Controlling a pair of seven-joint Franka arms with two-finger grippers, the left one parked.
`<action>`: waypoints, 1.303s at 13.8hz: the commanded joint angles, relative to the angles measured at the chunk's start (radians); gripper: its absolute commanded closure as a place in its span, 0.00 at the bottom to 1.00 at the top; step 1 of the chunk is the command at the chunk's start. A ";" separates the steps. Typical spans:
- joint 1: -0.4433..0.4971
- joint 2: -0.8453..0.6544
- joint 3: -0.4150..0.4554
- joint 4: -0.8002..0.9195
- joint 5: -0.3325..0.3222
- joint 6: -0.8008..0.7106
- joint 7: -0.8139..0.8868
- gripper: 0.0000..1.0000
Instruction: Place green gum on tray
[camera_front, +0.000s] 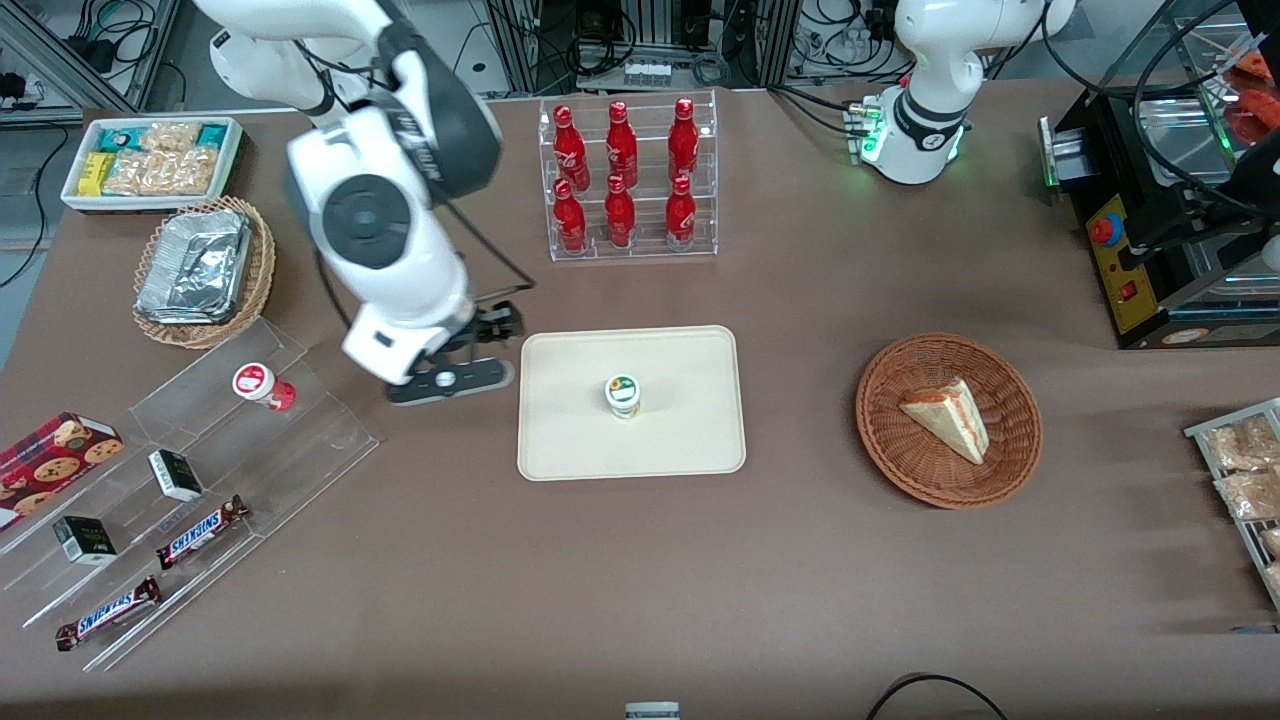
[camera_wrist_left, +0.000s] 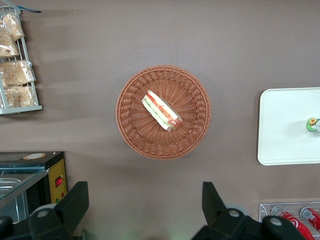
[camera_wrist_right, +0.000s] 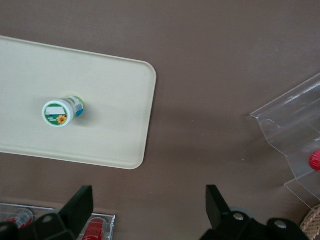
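The green gum, a small white canister with a green-rimmed lid, stands upright near the middle of the cream tray. It also shows in the right wrist view on the tray, and at the edge of the left wrist view. My right gripper hangs above the bare table beside the tray, toward the working arm's end. It is open and empty, with its fingers wide apart over the brown tabletop.
A clear stepped stand holds a red-lidded canister, Snickers bars and small boxes. A rack of red bottles stands farther from the camera than the tray. A wicker basket with a sandwich and a foil-filled basket are also on the table.
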 joint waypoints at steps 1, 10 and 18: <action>-0.101 -0.071 0.048 -0.049 0.000 -0.015 -0.012 0.00; -0.498 -0.179 0.211 -0.138 0.001 -0.003 -0.111 0.00; -0.635 -0.351 0.211 -0.230 -0.011 -0.081 -0.251 0.00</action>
